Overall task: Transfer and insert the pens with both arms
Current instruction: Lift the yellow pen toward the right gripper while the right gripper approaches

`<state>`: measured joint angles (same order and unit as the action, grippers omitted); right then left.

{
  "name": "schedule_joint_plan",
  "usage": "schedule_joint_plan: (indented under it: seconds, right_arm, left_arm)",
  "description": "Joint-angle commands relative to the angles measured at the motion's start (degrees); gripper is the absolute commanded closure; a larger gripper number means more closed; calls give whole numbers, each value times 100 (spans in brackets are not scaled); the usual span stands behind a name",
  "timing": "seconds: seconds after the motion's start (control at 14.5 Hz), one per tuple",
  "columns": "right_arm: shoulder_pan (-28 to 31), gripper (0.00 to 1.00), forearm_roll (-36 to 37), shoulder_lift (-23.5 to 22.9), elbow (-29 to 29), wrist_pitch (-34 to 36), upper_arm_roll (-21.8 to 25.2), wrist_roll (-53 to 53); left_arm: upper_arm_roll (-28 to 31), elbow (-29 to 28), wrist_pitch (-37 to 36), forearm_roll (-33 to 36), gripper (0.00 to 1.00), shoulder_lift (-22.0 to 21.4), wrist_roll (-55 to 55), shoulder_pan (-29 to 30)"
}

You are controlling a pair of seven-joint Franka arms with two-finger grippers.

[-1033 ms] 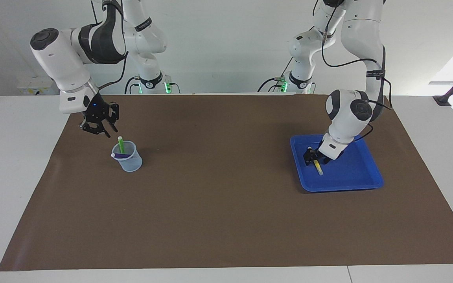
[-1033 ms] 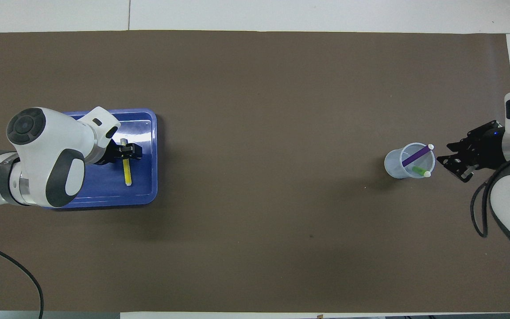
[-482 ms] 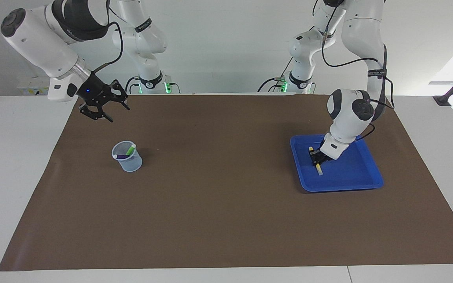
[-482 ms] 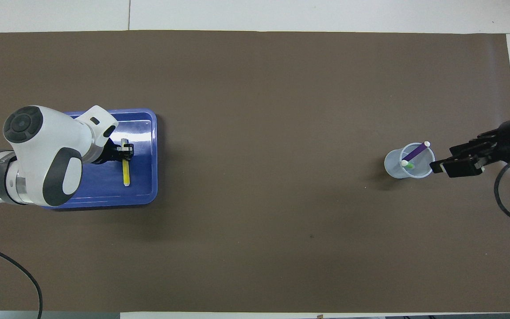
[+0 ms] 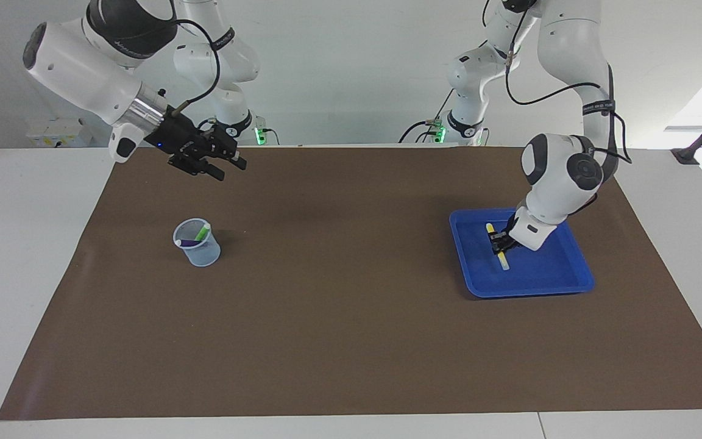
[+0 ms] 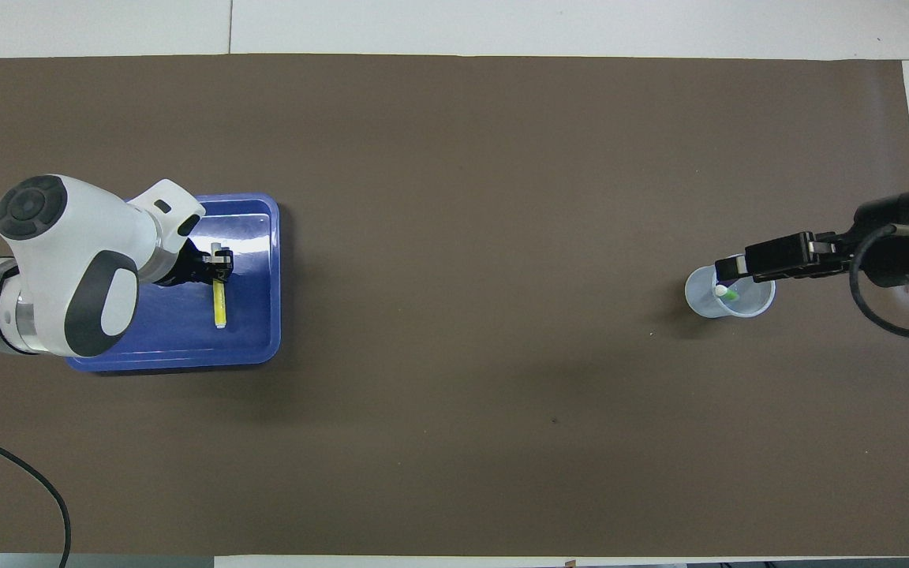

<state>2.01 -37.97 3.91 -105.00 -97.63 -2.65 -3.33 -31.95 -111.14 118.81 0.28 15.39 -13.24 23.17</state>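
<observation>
In the blue tray (image 5: 528, 289) (image 6: 186, 359) at the left arm's end of the table, my left gripper (image 5: 497, 242) (image 6: 222, 264) is shut on the yellow pen (image 5: 502, 261) (image 6: 220, 308) near its upper end. The pen slants down from the fingers. A clear cup (image 5: 202, 250) (image 6: 703, 304) at the right arm's end holds the green pen (image 5: 203, 231) (image 6: 729, 294) and the purple pen (image 5: 187, 242), both leaning on its rim. My right gripper (image 5: 232, 169) (image 6: 727, 268) hangs high over the mat, open and empty, clear of the cup.
A brown mat (image 5: 339, 317) covers most of the white table. The white bases of my two arms, with green lights (image 5: 235, 122) (image 5: 460, 122), stand at the robots' edge of the table.
My left gripper has shut on the yellow pen and shifted slightly with it. The green pen has dropped deeper into the cup. My right gripper has risen and swung toward the table's middle.
</observation>
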Motion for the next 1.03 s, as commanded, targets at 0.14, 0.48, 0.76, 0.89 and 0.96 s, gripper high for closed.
schedule_joint_plan:
  seconds: [0.14, 0.48, 0.76, 0.89, 0.96]
  right_arm:
    - [-332, 25, -622, -48, 41, -431, -7, -1369]
    - [-579, 23, -1018, -48, -64, -1134, -16, -2074]
    - [-649, 23, -1089, -4, -152, -1153, -16, -2092]
    - [-789, 23, -1089, 13, -204, -1205, -7, -2092]
    - [-859, 23, -1089, 13, -231, -1319, -16, -2101]
  left_arm:
    - [-74, 935, -1129, -835, 100, 113, -1019, 56]
    - [-398, 1323, -1580, -2064, 100, 52, -3550, 74]
    - [-645, 1244, -1518, -3295, 100, -291, -5719, 56]
    - [-768, 1104, -1449, -3726, 100, -388, -6372, 56]
    - [-768, 999, -1439, -3972, 100, -466, -6567, 48]
